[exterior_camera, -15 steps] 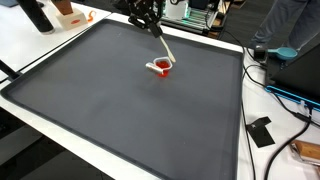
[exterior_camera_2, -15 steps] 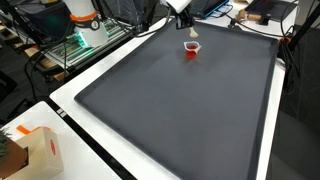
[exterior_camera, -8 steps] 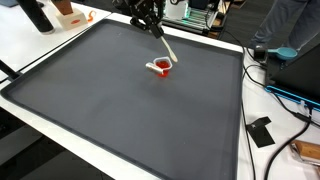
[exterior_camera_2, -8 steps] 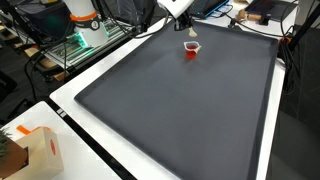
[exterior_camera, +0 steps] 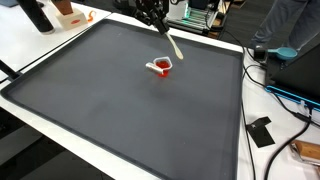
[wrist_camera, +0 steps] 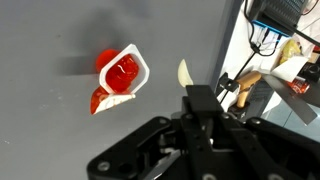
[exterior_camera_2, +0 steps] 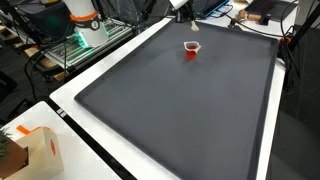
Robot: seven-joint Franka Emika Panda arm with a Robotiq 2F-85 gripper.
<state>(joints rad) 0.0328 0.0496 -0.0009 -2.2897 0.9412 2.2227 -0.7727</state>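
Clamping a slim, pale stick [exterior_camera: 170, 43], the jaws hang near a red, white-rimmed cup [exterior_camera: 161, 67].

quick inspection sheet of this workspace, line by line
surface: dark grey mat on a white table, lying flat, no spills seen
job's things: small red cup with a white rim, standing on the mat; pale stick slanting down, its tip beside the cup, not touching
clutter: cardboard box and a flat black thing on the table, off the mat
grippers: gripper, fingers closed on the stick
cables: bundle at the table edge
surroundings: rack with equipment behind the table
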